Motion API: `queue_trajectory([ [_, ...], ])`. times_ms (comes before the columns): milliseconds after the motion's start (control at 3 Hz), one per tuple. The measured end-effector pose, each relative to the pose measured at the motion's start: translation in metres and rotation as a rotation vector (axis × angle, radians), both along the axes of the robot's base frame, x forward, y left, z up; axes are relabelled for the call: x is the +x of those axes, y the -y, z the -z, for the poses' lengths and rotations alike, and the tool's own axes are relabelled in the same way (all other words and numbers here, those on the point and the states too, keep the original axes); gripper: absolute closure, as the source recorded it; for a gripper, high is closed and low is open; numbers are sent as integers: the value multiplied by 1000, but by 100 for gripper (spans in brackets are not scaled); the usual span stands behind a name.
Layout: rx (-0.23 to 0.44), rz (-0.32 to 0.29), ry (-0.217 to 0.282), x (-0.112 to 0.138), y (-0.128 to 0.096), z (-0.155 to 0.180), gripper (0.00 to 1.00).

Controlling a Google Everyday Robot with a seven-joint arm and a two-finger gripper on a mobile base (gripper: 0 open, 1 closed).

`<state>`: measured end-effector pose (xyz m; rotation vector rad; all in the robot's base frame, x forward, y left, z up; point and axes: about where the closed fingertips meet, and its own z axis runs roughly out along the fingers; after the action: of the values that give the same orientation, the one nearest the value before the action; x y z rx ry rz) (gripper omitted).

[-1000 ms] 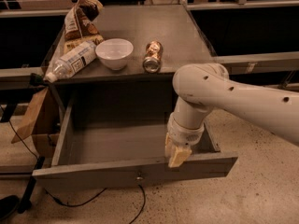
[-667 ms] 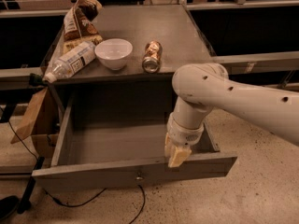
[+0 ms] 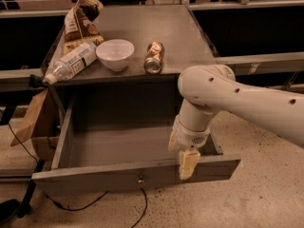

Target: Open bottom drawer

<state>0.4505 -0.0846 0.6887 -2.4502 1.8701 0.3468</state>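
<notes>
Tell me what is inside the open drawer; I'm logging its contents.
Only bare grey floor shows in the drawer. The arm and the gripper, at the right part of the front panel, cover the right front corner, so that spot cannot be checked.

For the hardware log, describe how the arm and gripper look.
The arm is a thick, smooth off-white tube with a rounded elbow and a few small dark dots. Its wrist narrows to the gripper, pale yellow and blocky, at the front wall of the drawer. No cables or lettering show on it.
</notes>
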Motion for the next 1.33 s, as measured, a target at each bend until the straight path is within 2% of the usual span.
queue_trajectory([
  [333,0,-1,-1,0,0,0,0],
  [667,0,-1,-1,0,0,0,0],
  [1000,10,-43,0,0,-3,-4,0],
  [1333,-7,-94,36,7,5,-45,0],
])
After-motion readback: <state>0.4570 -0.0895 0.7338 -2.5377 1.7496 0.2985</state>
